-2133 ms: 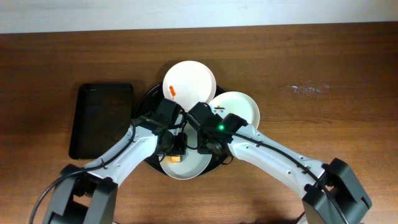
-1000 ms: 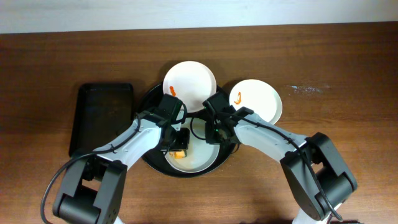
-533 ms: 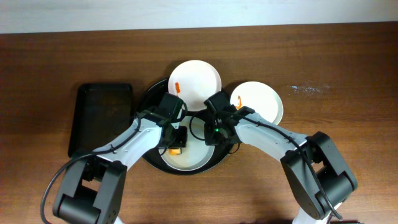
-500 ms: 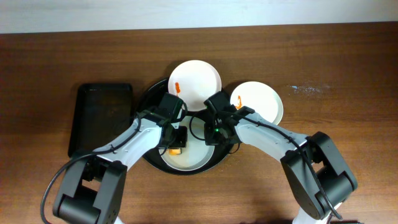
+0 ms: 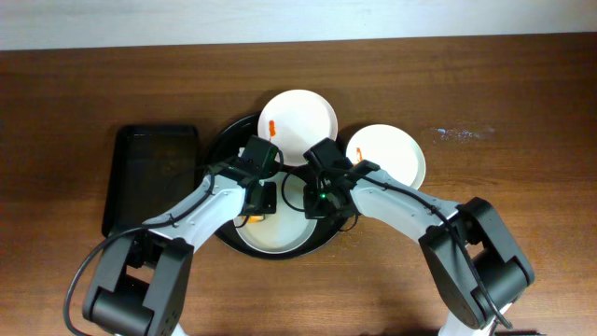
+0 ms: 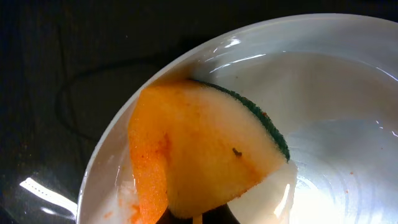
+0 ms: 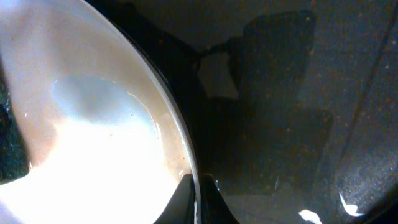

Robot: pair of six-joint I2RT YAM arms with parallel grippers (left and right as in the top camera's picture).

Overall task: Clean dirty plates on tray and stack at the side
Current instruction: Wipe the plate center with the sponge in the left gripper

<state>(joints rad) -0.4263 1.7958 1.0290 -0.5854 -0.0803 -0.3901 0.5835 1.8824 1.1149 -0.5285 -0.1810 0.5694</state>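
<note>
A round black tray [image 5: 222,149] holds a white plate [image 5: 275,235] at its front. My left gripper [image 5: 258,202] is shut on a yellow sponge with a green back [image 6: 205,155], stained orange, and presses it on the plate's left inner rim [image 6: 106,162]. My right gripper [image 5: 315,203] is shut on the plate's right rim [image 7: 177,134], one finger on each side. A second white plate [image 5: 298,117] with an orange smear lies over the tray's back edge. A third white plate [image 5: 392,154] with an orange smear lies to the right.
A black rectangular tray [image 5: 151,177] lies on the brown table [image 5: 522,112] to the left of the round tray. A pale smudge [image 5: 462,133] marks the table at the right.
The sponge has moved up and left across the front plate. The front plate has shifted a little. The back plate has slid right. The right plate moved right at first.
</note>
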